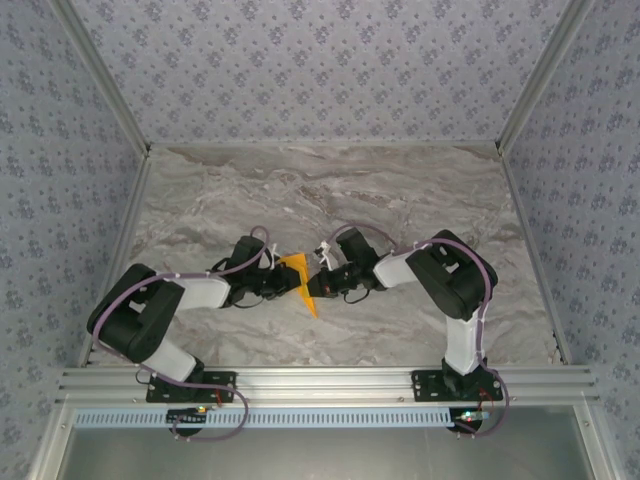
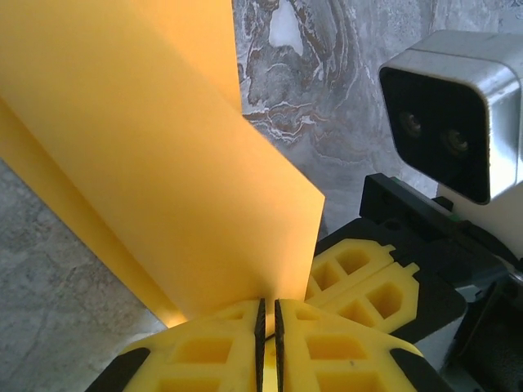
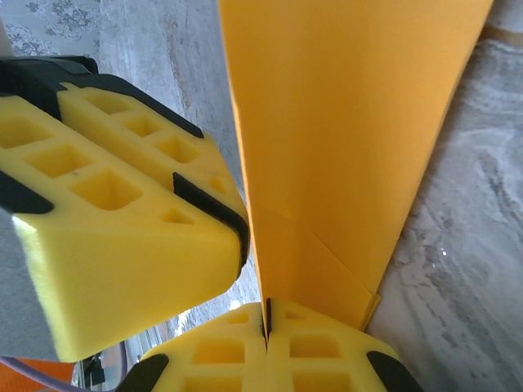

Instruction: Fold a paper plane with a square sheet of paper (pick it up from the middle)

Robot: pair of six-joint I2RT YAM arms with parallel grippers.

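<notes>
Left gripper (image 2: pixel 268 327) was noted part open and right gripper (image 3: pixel 267 320) pinched shut on the orange paper (image 1: pixel 300 282), held upright over the table (image 1: pixel 330 190), mid front edge. Paper was creased and narrowed; wing folds judged outstanding.

I see the orange paper (image 1: pixel 298 278) folded into a narrow pointed wedge of at least 2 layers, plain and unmarked, standing on edge over the middle of the table (image 1: pixel 330 190).
</notes>
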